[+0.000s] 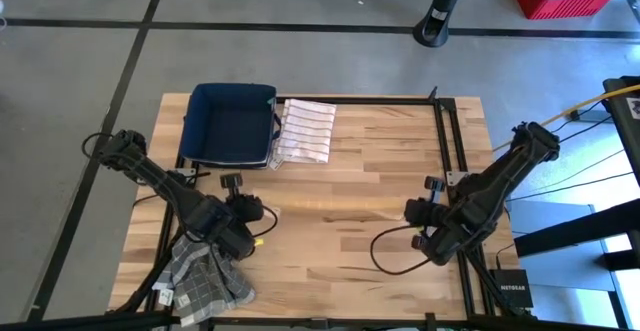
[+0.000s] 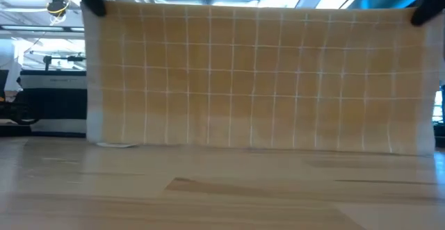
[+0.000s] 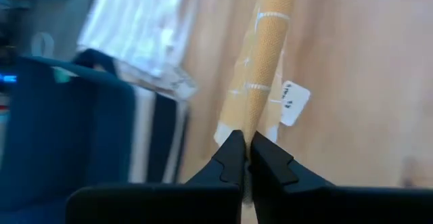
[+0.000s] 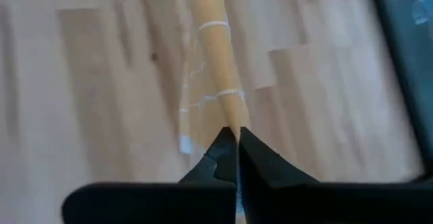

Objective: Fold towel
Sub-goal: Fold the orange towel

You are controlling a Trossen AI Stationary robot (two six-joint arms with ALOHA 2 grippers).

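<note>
1. Towel [image 2: 257,77] – tan with a thin white grid – hangs spread out as a flat sheet above the wooden table [image 1: 370,171], held up by its two upper corners. In the low view it fills nearly the whole width; its lower edge sits just at the tabletop.
2. Left gripper [image 3: 243,158]: fingers pressed together, pinching one upper corner of the towel. In the left wrist view the cloth runs edge-on straight away from the fingertips, with a small white tag [image 3: 293,103] hanging off it near the grip.
3. Right gripper [image 4: 232,146]: fingers likewise clamped tight on the other upper corner – the cloth shows edge-on here too, stretching away over the wood.
4. From above, the left gripper [image 1: 252,216] sits at the table's front left, the right gripper [image 1: 418,214] at front right, roughly level with each other and well apart. The towel between them is barely visible from that angle.
5. Other items: a dark blue bin [image 1: 232,123] at the back left of the table, a white striped cloth [image 1: 305,129] lying just beside it. A grey checked cloth [image 1: 205,276] lies at the front left corner, under the left arm.
</note>
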